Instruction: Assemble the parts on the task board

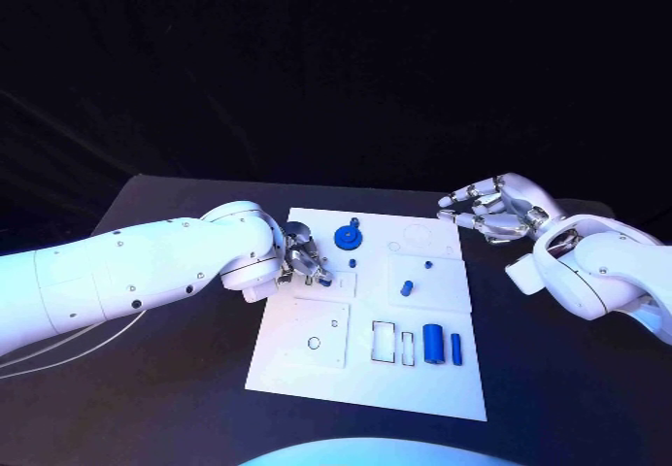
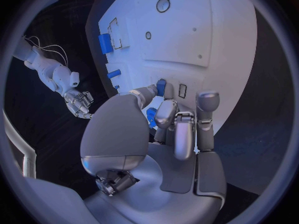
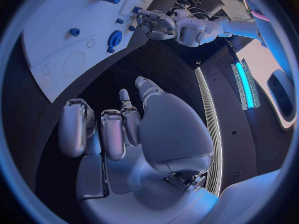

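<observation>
Head view: the white task board (image 1: 367, 388) lies flat in the middle of the black tabletop (image 1: 168, 408).
Left hand: the left hand (image 1: 300, 258) sits over the board's left edge, in the upper half.
Left fingers: the fingers (image 2: 168, 112) are curled in close together. The left wrist view shows a small blue part (image 2: 161, 87) right at the fingertips and another bit of blue (image 2: 151, 116) tucked between them. I cannot tell if they really hold it.
Right hand: the right hand (image 1: 490, 211) is off the board, over the dark tabletop past the top right corner.
Right fingers: they are bent in a little but apart, with nothing in them.
Blue round part: a round blue part (image 1: 348, 236) sits near the top middle of the board, just beside the left hand.
Tiny blue parts: one small peg (image 1: 353, 262) is below the round part, and one peg (image 1: 406, 287) is near the middle of the board.
Long blue parts: two blue pieces stand side by side near the bottom right: a thick one (image 1: 434, 344) and a thin one (image 1: 456, 347).
</observation>
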Controlling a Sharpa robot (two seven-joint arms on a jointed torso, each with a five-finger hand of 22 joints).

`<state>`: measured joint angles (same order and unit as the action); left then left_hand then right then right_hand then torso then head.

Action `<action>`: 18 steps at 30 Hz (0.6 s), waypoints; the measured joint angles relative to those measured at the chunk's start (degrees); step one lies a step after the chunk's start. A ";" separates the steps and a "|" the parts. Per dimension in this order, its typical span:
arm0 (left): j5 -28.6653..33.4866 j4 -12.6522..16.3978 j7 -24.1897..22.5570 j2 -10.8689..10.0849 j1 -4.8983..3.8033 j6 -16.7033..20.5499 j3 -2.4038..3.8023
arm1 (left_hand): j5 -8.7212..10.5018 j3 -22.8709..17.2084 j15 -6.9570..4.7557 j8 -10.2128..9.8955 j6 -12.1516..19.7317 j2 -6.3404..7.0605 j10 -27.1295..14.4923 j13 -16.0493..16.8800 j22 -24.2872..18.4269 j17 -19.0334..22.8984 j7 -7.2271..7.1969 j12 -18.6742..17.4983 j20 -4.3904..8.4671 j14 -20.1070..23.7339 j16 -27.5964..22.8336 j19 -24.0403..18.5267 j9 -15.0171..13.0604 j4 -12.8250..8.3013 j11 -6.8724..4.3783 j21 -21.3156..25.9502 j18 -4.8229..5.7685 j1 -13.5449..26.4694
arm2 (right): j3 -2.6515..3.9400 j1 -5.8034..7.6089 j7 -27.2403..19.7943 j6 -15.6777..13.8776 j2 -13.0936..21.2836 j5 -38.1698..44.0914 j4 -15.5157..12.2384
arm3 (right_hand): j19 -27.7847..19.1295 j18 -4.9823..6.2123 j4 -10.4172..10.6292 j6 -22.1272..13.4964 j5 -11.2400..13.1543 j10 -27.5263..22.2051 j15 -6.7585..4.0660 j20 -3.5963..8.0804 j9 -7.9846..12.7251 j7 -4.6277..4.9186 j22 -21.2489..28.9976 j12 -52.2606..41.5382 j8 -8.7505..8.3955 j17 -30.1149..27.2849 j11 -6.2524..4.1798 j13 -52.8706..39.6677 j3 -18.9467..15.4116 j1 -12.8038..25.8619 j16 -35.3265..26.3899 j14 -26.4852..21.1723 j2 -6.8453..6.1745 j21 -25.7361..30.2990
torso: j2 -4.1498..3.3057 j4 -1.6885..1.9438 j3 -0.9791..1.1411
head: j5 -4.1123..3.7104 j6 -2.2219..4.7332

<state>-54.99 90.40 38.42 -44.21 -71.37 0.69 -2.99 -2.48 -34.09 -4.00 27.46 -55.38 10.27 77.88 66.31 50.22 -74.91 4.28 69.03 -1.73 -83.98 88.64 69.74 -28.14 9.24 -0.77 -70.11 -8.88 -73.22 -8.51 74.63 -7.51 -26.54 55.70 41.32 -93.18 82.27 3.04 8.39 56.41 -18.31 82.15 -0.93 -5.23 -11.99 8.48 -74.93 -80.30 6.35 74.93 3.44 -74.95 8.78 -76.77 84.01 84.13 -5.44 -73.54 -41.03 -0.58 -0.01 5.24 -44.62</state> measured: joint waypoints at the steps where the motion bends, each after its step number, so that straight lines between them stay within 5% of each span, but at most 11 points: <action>1: -0.16 0.00 0.01 0.03 0.00 -0.03 0.00 | 0.00 0.00 0.00 0.00 0.00 0.00 0.00 0.00 0.00 0.00 0.00 0.00 0.00 0.00 0.00 0.00 -0.01 0.00 0.00 0.00 0.00 0.00 | 0.00 0.00 0.00 0.00 0.00 0.00 0.00 | 0.00 0.00 0.00 0.00 0.00 0.00 0.00 0.00 0.00 0.00 0.00 0.00 0.00 0.00 0.00 0.00 0.00 0.00 0.00 0.00 0.00 0.00 | 0.01 0.01 0.00 | -0.02 -0.03; 13: -1.27 -0.11 0.07 0.23 0.00 -0.81 0.06 | 0.02 -0.96 0.00 0.19 0.01 0.34 -0.01 -0.50 0.06 0.00 -0.42 -0.36 0.00 0.00 0.00 0.00 -0.13 -0.66 0.01 0.00 0.00 0.83 | 0.00 0.00 0.04 0.07 0.05 0.01 -0.02 | 0.00 0.00 0.00 0.00 0.00 0.00 0.00 0.00 0.00 0.00 0.01 0.00 0.00 -0.01 0.00 0.01 0.00 0.00 0.00 0.00 0.00 0.00 | 0.03 0.02 0.00 | -0.07 -0.14; 18: -1.48 -0.24 0.07 0.32 -0.03 -1.34 0.09 | -0.18 -1.12 0.01 0.79 0.12 -0.13 -0.05 -1.78 0.27 -0.04 -0.53 -1.47 0.00 0.01 0.00 0.00 -0.13 -0.64 -0.03 -0.25 0.88 1.34 | 0.00 -0.02 0.06 0.10 0.05 0.01 -0.02 | 0.00 0.00 0.00 0.00 0.00 0.00 0.00 0.00 0.00 0.00 0.01 0.00 0.00 -0.01 0.00 0.01 0.00 0.00 0.00 0.00 0.00 0.00 | 0.03 0.03 0.01 | -0.07 -0.19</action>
<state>-56.47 90.16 38.49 -43.89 -71.39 -0.65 -2.90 -2.66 -35.21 -3.99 28.24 -55.26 10.13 77.84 64.53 50.48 -74.95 3.75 67.56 -1.74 -83.98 88.63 69.73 -28.27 8.60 -0.80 -70.36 -8.00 -71.89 -8.51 74.61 -7.45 -26.44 55.75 41.32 -93.20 82.27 3.04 8.39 56.41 -18.31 82.15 -0.93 -5.23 -11.99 8.48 -74.91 -80.31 6.35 74.92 3.44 -74.94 8.78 -76.77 84.01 84.13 -5.45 -73.54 -41.00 -0.55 0.00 5.17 -44.81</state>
